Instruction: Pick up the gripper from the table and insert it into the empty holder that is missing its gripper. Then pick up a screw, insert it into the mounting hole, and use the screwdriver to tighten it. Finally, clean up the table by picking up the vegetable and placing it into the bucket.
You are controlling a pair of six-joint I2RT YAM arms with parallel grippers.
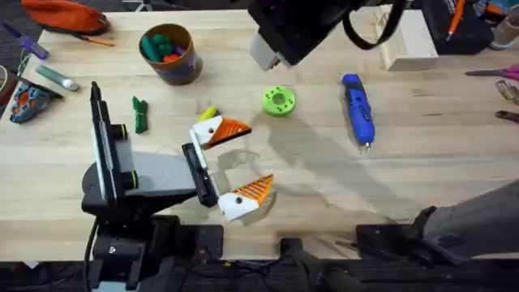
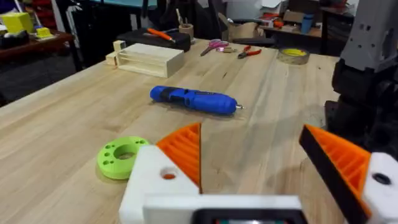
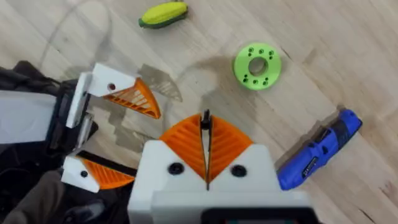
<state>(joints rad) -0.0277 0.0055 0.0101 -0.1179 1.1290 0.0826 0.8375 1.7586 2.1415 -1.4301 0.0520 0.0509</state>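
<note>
Down on the wooden surface, the left claw lies low, its two white holders spread wide apart, and both holders carry an orange ribbed finger: one finger on the far holder, another on the near holder. From the left wrist we look straight between those orange pads, and nothing sits in the gap, just bare wood.

High above the surface, the right claw hangs with its orange pads pressed together, a small dark screw pinched between their tips. Its camera looks straight down on the left claw's spread fingers.

Just beyond the left claw sits the bright-green round disc, flat on the wood. Well off to the right of it lies the blue screwdriver, on its side, silver tip pointing toward the robot's bases. The yellow vegetable lies just behind the far holder, partly tucked from the overhead view, with a green toy piece lying farther left. Back on the far left stands the bucket, upright, colourful toy pieces poking above its teal rim. I cannot make out another loose screw anywhere. A pale wooden block rests at the far edge.
</note>
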